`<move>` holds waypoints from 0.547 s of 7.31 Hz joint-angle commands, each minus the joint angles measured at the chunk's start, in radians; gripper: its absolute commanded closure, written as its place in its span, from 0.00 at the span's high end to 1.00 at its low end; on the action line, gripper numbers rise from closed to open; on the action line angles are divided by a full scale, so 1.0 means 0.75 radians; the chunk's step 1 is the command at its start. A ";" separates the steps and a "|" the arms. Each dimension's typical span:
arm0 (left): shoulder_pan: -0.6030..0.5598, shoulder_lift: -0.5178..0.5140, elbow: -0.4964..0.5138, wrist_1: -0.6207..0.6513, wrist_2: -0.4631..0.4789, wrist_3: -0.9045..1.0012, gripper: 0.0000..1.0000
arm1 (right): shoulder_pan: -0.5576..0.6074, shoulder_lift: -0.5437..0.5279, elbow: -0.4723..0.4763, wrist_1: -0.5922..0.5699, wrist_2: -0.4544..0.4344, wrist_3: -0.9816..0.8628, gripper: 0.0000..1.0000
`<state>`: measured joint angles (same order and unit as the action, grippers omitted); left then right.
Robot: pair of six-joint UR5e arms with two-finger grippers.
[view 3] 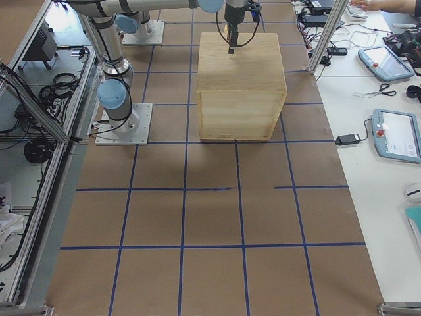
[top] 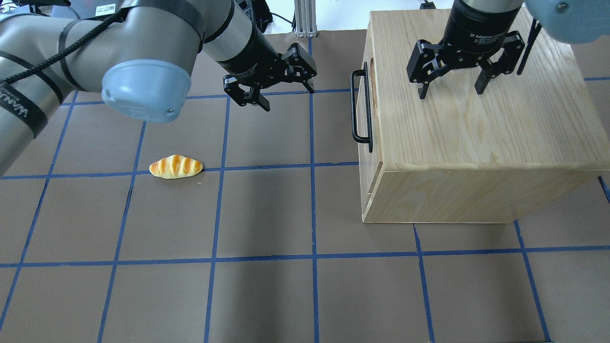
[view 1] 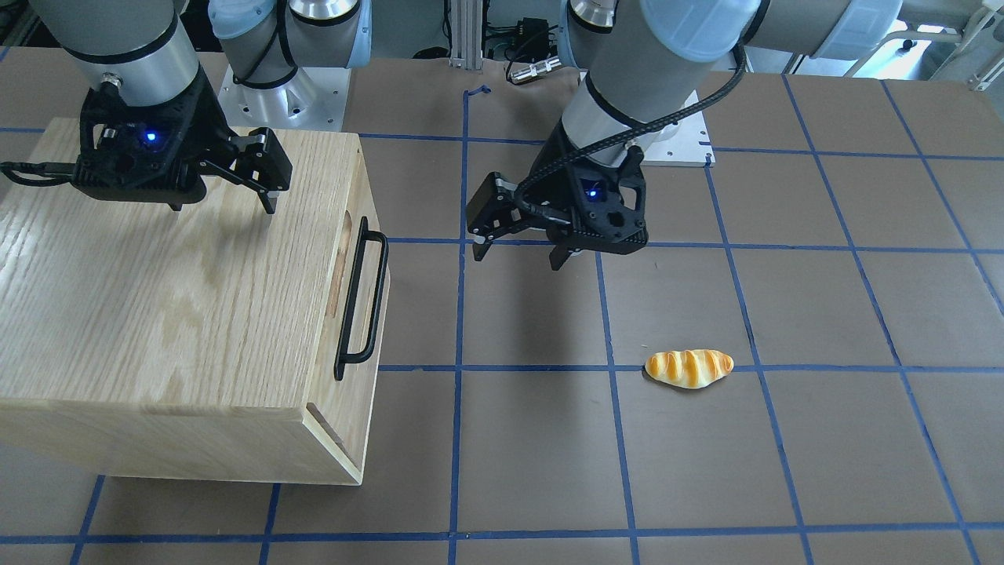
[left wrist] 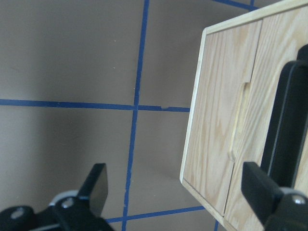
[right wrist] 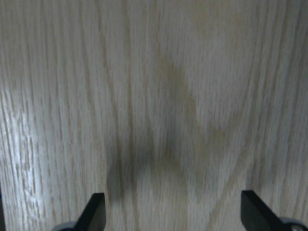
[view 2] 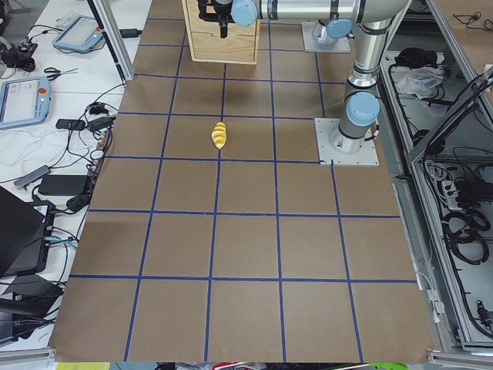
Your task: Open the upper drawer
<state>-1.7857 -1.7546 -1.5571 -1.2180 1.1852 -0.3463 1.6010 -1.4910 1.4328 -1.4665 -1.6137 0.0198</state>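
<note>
Upper drawer (top: 375,138) sat shut at the oak cabinet's (top: 476,133) front | left gripper (top: 289,99) spread wide, empty, near its black bar handle (top: 354,107), not touching | right gripper (top: 450,93) spread above cabinet top | bread roll (top: 175,166) on counter (top: 286,286)

Clear path to handle (top: 353,107) (roll (top: 176,166) aside)

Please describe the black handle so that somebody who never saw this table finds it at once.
Start at the oak-grain cabinet on the gridded table. On its side facing the left gripper, just under the top, is the upper drawer. Its handle is a long black bar, the only dark part on pale wood.
</note>
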 commanded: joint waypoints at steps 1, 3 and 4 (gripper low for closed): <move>-0.057 -0.039 0.000 0.079 -0.046 -0.057 1.00 | 0.001 0.000 0.002 0.000 0.000 0.000 1.00; -0.108 -0.100 0.000 0.225 -0.046 -0.068 1.00 | 0.001 0.000 0.000 0.000 0.000 -0.002 1.00; -0.118 -0.121 0.000 0.257 -0.046 -0.070 1.00 | 0.001 0.000 0.000 0.000 0.000 0.000 1.00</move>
<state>-1.8593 -1.8230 -1.5570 -1.0637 1.1507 -0.3954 1.6010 -1.4910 1.4334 -1.4665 -1.6137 0.0193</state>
